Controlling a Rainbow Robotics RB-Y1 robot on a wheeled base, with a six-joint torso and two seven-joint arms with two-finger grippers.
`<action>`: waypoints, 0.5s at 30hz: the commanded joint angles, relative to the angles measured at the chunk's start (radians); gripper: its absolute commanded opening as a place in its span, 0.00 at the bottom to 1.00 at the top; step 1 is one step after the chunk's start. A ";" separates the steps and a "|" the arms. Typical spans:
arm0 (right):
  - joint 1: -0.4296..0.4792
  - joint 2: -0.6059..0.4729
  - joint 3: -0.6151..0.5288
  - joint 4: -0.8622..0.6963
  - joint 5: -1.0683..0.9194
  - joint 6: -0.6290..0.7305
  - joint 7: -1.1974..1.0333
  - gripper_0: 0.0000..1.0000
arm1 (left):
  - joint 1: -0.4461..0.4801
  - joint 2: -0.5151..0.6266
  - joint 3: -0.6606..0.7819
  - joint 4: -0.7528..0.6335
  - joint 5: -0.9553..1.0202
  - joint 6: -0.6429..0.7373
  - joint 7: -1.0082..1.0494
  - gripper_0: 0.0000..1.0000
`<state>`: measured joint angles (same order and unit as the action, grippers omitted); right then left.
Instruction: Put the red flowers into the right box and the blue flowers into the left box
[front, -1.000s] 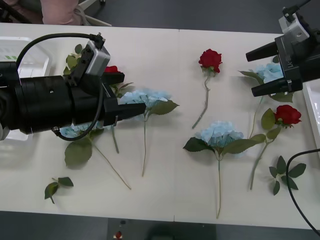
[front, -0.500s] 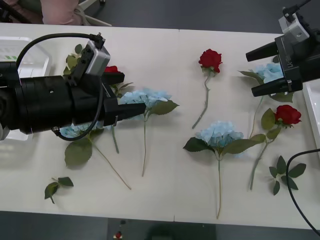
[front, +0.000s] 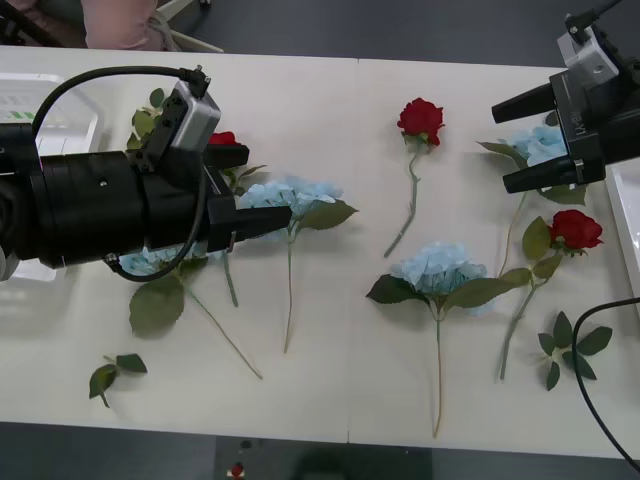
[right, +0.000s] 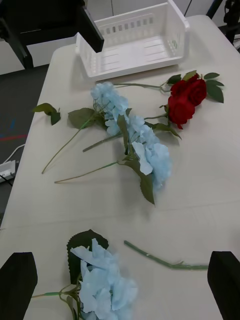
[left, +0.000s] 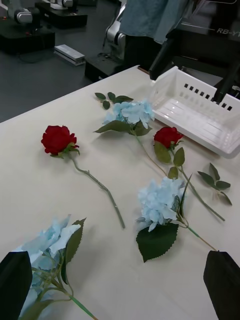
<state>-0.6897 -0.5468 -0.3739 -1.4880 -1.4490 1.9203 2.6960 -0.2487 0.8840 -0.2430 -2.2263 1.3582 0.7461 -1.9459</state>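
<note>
The big white counter (front: 330, 400) holds all the flowers. The left gripper (front: 262, 190) hangs over blue flowers (front: 290, 193) on the left side, fingers wide apart and holding nothing. The right gripper (front: 512, 142) hangs near the right edge, also wide open and holding nothing. From the right wrist you can see the whole left box (right: 132, 42); from the left wrist, the right box (left: 195, 112). Red flowers (front: 420, 118) lie on the counter between the arms.
</note>
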 joint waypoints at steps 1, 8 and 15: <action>-0.025 -0.010 0.000 -0.023 0.004 0.000 0.009 1.00 | -0.004 0.012 0.019 -0.029 0.010 -0.013 0.030 1.00; -0.025 -0.010 0.000 -0.023 0.004 0.000 0.009 1.00 | -0.004 0.012 0.019 -0.029 0.010 -0.013 0.030 1.00; -0.025 -0.010 0.000 -0.023 0.004 0.000 0.009 1.00 | -0.004 0.012 0.019 -0.029 0.010 -0.013 0.030 1.00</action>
<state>-0.6897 -0.5468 -0.3739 -1.4880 -1.4490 1.9203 2.6959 -0.2487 0.8840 -0.2430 -2.2263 1.3582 0.7461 -1.9459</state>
